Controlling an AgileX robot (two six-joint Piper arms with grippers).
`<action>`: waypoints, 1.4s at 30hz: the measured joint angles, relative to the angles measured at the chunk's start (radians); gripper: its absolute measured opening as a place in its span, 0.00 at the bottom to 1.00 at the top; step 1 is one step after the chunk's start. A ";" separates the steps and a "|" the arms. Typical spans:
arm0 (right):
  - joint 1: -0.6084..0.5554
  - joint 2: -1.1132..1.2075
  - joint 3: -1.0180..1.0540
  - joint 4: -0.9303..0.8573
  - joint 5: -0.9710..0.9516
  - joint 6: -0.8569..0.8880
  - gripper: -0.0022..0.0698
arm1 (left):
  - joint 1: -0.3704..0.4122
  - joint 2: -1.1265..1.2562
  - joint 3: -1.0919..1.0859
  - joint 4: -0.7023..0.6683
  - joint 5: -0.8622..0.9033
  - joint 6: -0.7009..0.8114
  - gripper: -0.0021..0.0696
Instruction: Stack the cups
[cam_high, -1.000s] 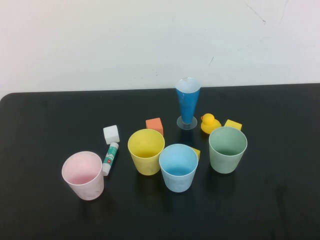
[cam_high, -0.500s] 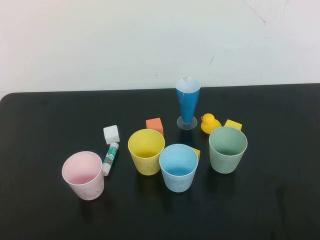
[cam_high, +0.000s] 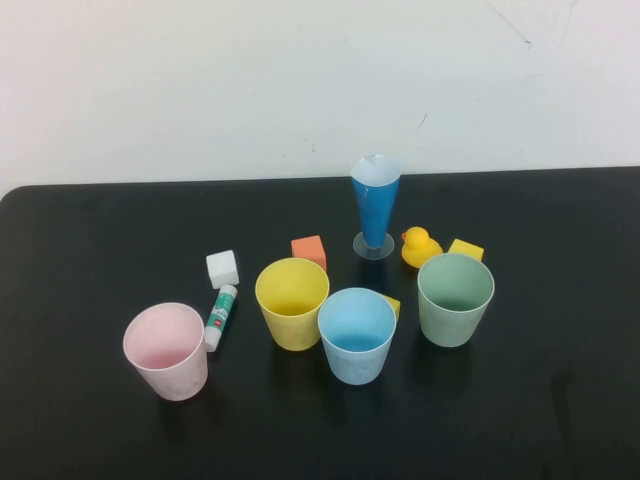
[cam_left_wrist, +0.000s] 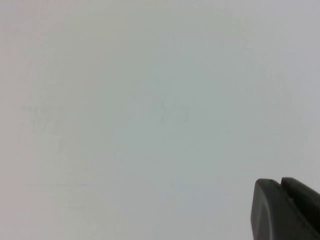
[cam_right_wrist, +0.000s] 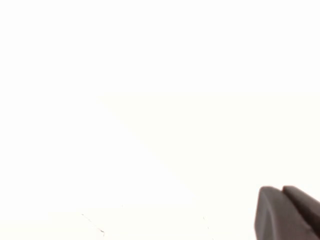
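— Since all four cups stand apart and upright on the black table (cam_high: 90, 230), would you say stacking has begun?

— Not yet, by my judgement. Taking the blue cup (cam_high: 357, 335) as the dial's centre, the yellow cup (cam_high: 292, 303) sits just beside it at ten o'clock, the green cup (cam_high: 456, 299) near at two o'clock, and the pink cup (cam_high: 166, 351) well apart at nine o'clock. None is nested in another.

— And the clutter?

— A yellow block peeks out behind the blue cup's rim; farther back stand an orange cube (cam_high: 310, 250), a tall blue cone glass (cam_high: 375, 205) (not one of the set), a rubber duck (cam_high: 420, 247) and another yellow cube (cam_high: 466, 250). A white cube (cam_high: 222, 268) and a glue stick (cam_high: 220, 317) lie between pink and yellow.

— The arms?

— Neither shows over the table. The left gripper (cam_left_wrist: 287, 210) appears only as a dark tip against blank wall in its wrist view, the right gripper (cam_right_wrist: 289, 212) likewise; both pincers are shut.

— Next?

— Probably reaching for one cup, gripping its rim cleanly, avoiding the glue stick if pink comes first.
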 joint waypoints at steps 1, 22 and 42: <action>0.000 0.000 0.000 0.002 0.000 0.000 0.03 | 0.000 0.000 0.000 0.000 0.000 -0.006 0.03; 0.000 0.322 -0.370 0.006 0.778 -0.451 0.03 | 0.000 0.534 -0.647 -0.011 0.911 -0.066 0.03; 0.000 0.607 -0.370 0.092 0.822 -0.557 0.03 | 0.000 1.300 -0.968 -0.279 1.245 0.200 0.34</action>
